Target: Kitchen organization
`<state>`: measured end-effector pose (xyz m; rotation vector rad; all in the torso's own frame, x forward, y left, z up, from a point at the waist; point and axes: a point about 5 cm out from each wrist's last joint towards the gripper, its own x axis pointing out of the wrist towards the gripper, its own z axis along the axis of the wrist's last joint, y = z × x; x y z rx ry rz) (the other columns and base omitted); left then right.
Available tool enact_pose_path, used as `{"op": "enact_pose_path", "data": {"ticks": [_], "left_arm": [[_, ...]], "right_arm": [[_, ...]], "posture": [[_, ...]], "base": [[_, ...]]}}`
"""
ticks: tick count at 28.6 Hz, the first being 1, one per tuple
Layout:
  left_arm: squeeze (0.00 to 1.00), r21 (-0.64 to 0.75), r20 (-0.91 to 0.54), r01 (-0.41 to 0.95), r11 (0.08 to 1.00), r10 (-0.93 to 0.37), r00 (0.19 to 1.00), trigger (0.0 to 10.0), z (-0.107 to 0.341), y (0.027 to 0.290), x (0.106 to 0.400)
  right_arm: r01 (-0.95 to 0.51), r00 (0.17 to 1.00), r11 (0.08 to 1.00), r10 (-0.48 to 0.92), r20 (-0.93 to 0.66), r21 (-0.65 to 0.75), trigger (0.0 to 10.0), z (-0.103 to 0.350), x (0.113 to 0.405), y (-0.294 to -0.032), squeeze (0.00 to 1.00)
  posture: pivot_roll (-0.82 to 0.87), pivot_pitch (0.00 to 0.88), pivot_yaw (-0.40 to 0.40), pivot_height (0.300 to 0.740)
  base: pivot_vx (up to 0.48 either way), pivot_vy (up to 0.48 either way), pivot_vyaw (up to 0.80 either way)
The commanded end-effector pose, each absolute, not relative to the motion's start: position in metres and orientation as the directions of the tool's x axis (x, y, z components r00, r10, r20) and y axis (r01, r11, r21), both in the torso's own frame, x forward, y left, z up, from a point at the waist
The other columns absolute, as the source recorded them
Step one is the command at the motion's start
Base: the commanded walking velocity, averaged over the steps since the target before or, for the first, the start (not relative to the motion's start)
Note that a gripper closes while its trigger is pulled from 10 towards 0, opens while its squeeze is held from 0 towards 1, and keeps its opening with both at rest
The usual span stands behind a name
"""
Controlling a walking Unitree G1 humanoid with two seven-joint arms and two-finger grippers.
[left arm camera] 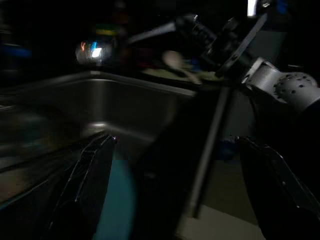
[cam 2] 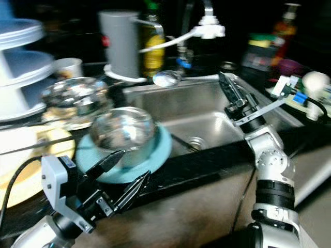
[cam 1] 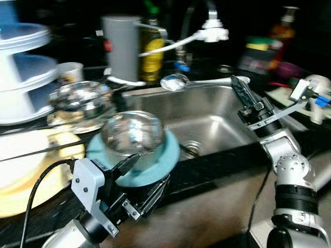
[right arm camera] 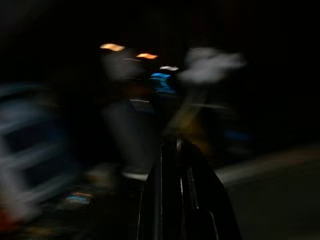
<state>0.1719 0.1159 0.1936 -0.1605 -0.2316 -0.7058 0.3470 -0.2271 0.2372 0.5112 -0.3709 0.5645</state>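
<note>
Spanning dark counter (cam 1: 217, 165), steel sink (cam 1: 207, 121), left gripper (cam 1: 147, 178) jaws wide, right gripper (cam 1: 239, 85) jaws shut

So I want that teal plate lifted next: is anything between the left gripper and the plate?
Nothing visible. The left gripper is open at the near rim of the teal plate. An upright steel bowl sits on it.

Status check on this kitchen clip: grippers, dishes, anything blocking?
Left gripper open at teal plate edge. Right gripper shut, over sink. Steel bowl upright on plate. Nothing blocking.
</note>
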Motion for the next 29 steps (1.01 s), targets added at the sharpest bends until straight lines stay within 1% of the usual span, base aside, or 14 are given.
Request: {"op": "enact_pose_path", "data": {"ticks": [1, 3, 5, 8, 14, 15, 17, 18, 22, 25, 26, 27, 28, 29], "left_arm": [[0.0, -0.075, 0.237, 0.664, 0.744, -0.633, 0.737, 10.0, 0.19, 0.116, 0.171], [0.0, -0.076, 0.235, 0.665, 0.743, -0.635, 0.736, 10.0, 0.189, 0.115, 0.171], [0.0, -0.077, 0.234, 0.665, 0.743, -0.635, 0.736, 10.0, 0.189, 0.115, 0.17], [0.0, -0.077, 0.229, 0.663, 0.744, -0.634, 0.738, 10.0, 0.188, 0.116, 0.17], [0.0, -0.08, 0.222, 0.664, 0.743, -0.636, 0.739, 10.0, 0.186, 0.114, 0.169], [0.0, -0.081, 0.221, 0.664, 0.743, -0.636, 0.739, 10.0, 0.186, 0.114, 0.169], [0.0, -0.082, 0.22, 0.665, 0.743, -0.637, 0.739, 10.0, 0.186, 0.113, 0.169], [0.0, -0.083, 0.217, 0.665, 0.742, -0.638, 0.739, 10.0, 0.185, 0.113, 0.169], [0.0, -0.085, 0.214, 0.666, 0.741, -0.639, 0.739, 10.0, 0.184, 0.113, 0.168], [0.0, -0.093, 0.201, 0.665, 0.741, -0.64, 0.741, 10.0, 0.18, 0.113, 0.165], [0.0, -0.094, 0.196, 0.663, 0.743, -0.639, 0.744, 10.0, 0.179, 0.114, 0.165], [0.0, -0.094, 0.196, 0.663, 0.743, -0.639, 0.744, 10.0, 0.179, 0.114, 0.165], [0.0, -0.095, 0.194, 0.661, 0.744, -0.638, 0.746, 10.0, 0.179, 0.114, 0.164], [0.0, -0.098, 0.19, 0.656, 0.748, -0.633, 0.75, 10.0, 0.178, 0.114, 0.163]], "right_arm": [[-0.579, 0.792, 0.763, 0.443, 0.42, 0.288, 10.0, 0.241, 0.352, -0.215, 0.0], [-0.536, 0.827, 0.825, 0.471, 0.309, 0.178, 10.0, 0.236, 0.358, -0.204, 0.0], [-0.513, 0.845, 0.849, 0.472, 0.252, 0.128, 10.0, 0.233, 0.362, -0.2, 0.0], [-0.494, 0.865, 0.866, 0.499, 0.053, -0.078, 10.0, 0.22, 0.369, -0.181, 0.0], [-0.498, 0.864, 0.852, 0.504, -0.002, -0.161, 10.0, 0.214, 0.373, -0.164, 0.0], [-0.487, 0.87, 0.855, 0.492, -0.022, -0.177, 10.0, 0.212, 0.375, -0.162, 0.5], [-0.48, 0.875, 0.856, 0.483, -0.035, -0.192, 10.0, 0.21, 0.376, -0.162, 0.5], [-0.472, 0.879, 0.848, 0.473, -0.058, -0.242, 10.0, 0.207, 0.378, -0.159, 1.0], [-0.472, 0.879, 0.846, 0.474, -0.056, -0.248, 10.0, 0.206, 0.379, -0.157, 1.0], [-0.487, 0.867, 0.865, 0.496, 0.055, -0.12, 10.0, 0.218, 0.378, -0.156, 1.0], [-0.523, 0.843, 0.85, 0.527, 0.111, -0.06, 10.0, 0.224, 0.375, -0.154, 0.87], [-0.523, 0.843, 0.85, 0.527, 0.111, -0.06, 10.0, 0.224, 0.375, -0.154, 0.87], [-0.56, 0.818, 0.829, 0.554, 0.153, -0.01, 10.0, 0.229, 0.372, -0.152, 0.19], [-0.623, 0.762, 0.782, 0.598, 0.249, 0.029, 10.0, 0.24, 0.365, -0.149, 0.0]], "posture": [[0.04, 0.0, -0.067, 0.74], [0.04, 0.0, -0.067, 0.74], [0.04, 0.0, -0.067, 0.74], [0.04, 0.0, -0.067, 0.74], [0.04, 0.0, -0.07, 0.74], [0.04, 0.0, -0.07, 0.74], [0.04, 0.0, -0.07, 0.74], [0.04, 0.0, -0.075, 0.74], [0.04, 0.0, -0.078, 0.74], [0.05, 0.0, -0.08, 0.74], [0.05, 0.0, -0.08, 0.74], [0.05, 0.0, -0.08, 0.74], [0.05, 0.0, -0.083, 0.74], [0.05, 0.0, -0.082, 0.74]], "base": [[0.0, 0.0, 0.0], [0.0, 0.0, 0.0], [0.0, 0.0, 0.0], [0.0, 0.0, 0.0], [0.0, 0.0, 0.0], [0.0, 0.0, 0.0], [0.0, 0.0, 0.0], [0.0, 0.0, 0.0], [0.0, 0.0, 0.0], [0.0, 0.0, 0.0], [0.0, 0.0, 0.0], [0.0, 0.0, 0.0], [0.0, 0.0, 0.0], [0.0, 0.0, 0.0]]}}
